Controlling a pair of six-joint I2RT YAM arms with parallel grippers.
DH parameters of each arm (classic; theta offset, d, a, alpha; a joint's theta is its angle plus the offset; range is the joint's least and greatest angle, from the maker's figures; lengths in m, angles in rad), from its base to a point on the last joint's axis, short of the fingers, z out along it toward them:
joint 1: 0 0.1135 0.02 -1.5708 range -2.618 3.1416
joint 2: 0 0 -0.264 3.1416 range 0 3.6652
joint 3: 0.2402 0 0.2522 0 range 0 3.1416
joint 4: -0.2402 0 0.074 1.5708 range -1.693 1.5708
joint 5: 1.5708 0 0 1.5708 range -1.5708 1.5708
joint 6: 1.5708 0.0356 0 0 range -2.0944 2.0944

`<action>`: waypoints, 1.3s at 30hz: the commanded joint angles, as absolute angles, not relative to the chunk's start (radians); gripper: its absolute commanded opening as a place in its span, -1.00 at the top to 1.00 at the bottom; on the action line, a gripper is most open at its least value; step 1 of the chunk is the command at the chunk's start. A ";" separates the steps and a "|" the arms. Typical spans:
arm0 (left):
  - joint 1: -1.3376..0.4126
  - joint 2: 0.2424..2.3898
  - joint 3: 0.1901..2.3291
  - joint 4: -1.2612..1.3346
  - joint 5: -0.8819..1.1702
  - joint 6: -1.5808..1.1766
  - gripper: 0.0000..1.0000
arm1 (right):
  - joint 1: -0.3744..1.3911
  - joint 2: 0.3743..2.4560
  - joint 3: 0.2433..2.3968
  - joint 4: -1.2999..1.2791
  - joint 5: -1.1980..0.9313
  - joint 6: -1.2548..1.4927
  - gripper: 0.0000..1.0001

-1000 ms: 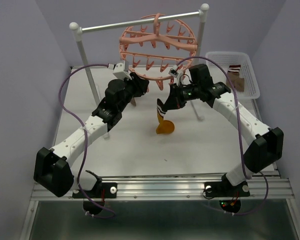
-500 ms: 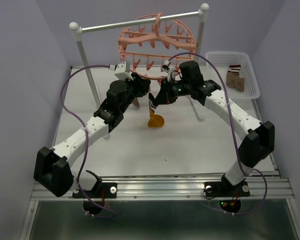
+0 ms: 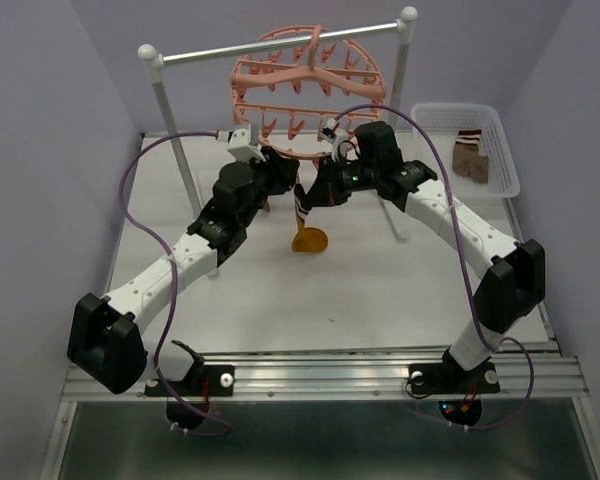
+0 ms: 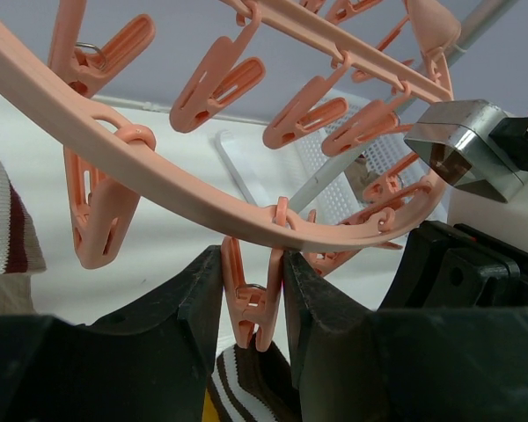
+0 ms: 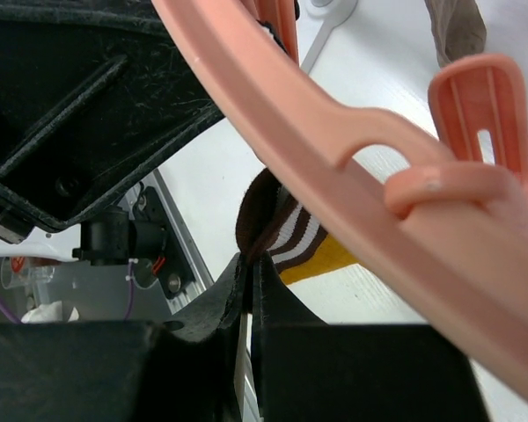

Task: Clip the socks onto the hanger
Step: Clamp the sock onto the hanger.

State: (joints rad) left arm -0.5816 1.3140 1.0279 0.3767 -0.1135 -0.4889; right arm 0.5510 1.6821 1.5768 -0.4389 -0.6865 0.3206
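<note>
- The step in hand looks like this: get one sock into one clip.
- The hanger (image 3: pixel 305 85) is a pink ring. It hangs from the rail (image 3: pixel 280 45) at the top middle of the top view.
- The left gripper (image 4: pixel 253 294) is clamped on one clip (image 4: pixel 249 323). This clip hangs from the near edge of the hanger, low in the middle of the left wrist view. The gripper presses on both sides of the clip's top part. I cannot tell if the clip's mouth is open wide enough.
- The right gripper (image 5: pixel 246 281) is pinched tight on the sock (image 5: pixel 286 230), right at its striped end.
- In the top view the sock hangs down from that gripper in the middle of the frame. Its orange end is lowest, close over the tabletop (image 3: pixel 280 300). I cannot tell if it touches.
- In the left wrist view the striped end peeks out just under the clip, at the bottom middle. I think it is not in the clip yet.
- Next, the right gripper should lift the striped end up into the clip's mouth while the left gripper squeezes the clip open.
- Then the left gripper should let go first, so the clip bites the sock. The right gripper should let go only after that.
- The move should be small and slow. The hanger hangs loose and could swing away if bumped.
- One other sock already hangs on the hanger, and the rest lie in the white basket (image 3: pixel 500 140) at the upper right.
</note>
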 commanded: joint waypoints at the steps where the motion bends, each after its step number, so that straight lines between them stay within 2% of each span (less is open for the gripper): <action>1: -0.586 1.272 1.023 0.443 -0.120 -0.469 1.00 | 0.558 1.683 1.632 -0.336 -0.657 0.350 0.96; 16: -0.588 1.252 0.997 0.433 -0.123 -0.462 1.00 | 0.558 1.701 1.677 -0.285 -0.722 0.367 0.98; 28: -0.587 1.256 1.012 0.394 -0.095 -0.448 0.97 | 0.558 1.712 1.698 -0.285 -0.675 0.368 0.92; 32: -0.586 1.246 1.023 0.368 -0.115 -0.480 0.59 | 0.558 1.715 1.694 -0.287 -0.693 0.364 0.78; 33: -0.586 1.232 1.019 0.368 -0.120 -0.482 0.24 | 0.558 1.713 1.687 -0.287 -0.696 0.362 0.75; 35: -0.587 1.215 1.012 0.376 -0.130 -0.489 -0.05 | 0.558 1.707 1.678 -0.287 -0.689 0.357 0.69; 37: -0.586 1.192 1.008 0.376 -0.132 -0.488 -0.95 | 0.558 1.700 1.671 -0.285 -0.684 0.354 0.54; 39: -0.586 1.175 1.006 0.376 -0.133 -0.492 -0.98 | 0.558 1.695 1.667 -0.287 -0.678 0.348 0.44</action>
State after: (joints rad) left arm -0.5804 1.2545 1.0023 0.3393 -0.1253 -0.4892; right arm 0.5514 1.7107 1.6478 -0.3382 -0.6903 0.3614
